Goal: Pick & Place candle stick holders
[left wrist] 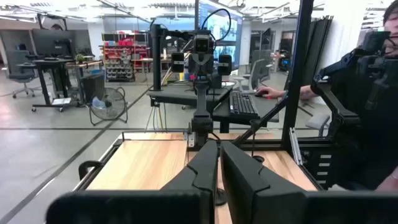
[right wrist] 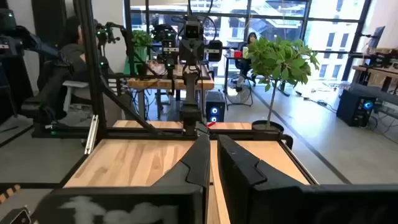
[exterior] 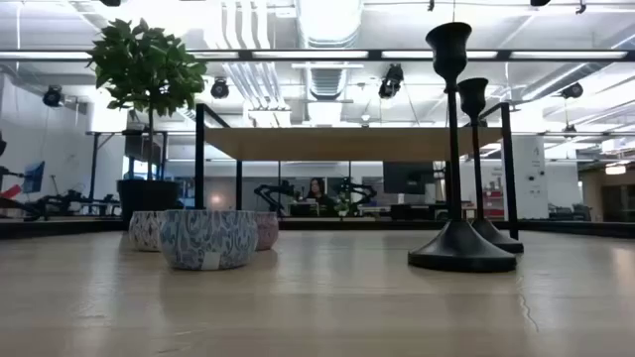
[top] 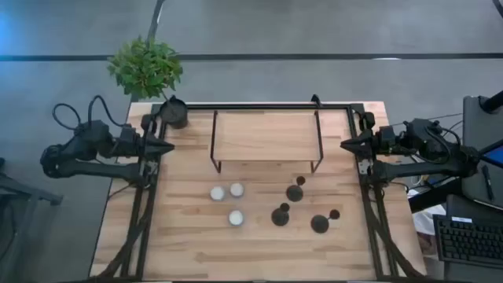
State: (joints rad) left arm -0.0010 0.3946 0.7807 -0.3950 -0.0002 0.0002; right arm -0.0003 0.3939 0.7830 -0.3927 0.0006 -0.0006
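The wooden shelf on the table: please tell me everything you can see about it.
The light wooden shelf with a thin black metal frame stands upright at the table's back middle, between the two arms. Its flat rectangular board sits raised on slender black legs, which rest on the wooden table. Nothing lies on its top. The three black candlesticks and white tealights stand in front, apart from it.

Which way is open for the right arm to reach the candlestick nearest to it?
Probably yes, straight in: the right gripper waits shut at the table's right edge, and only bare wood lies between it and the nearest candlestick. The raised shelf stands farther back.
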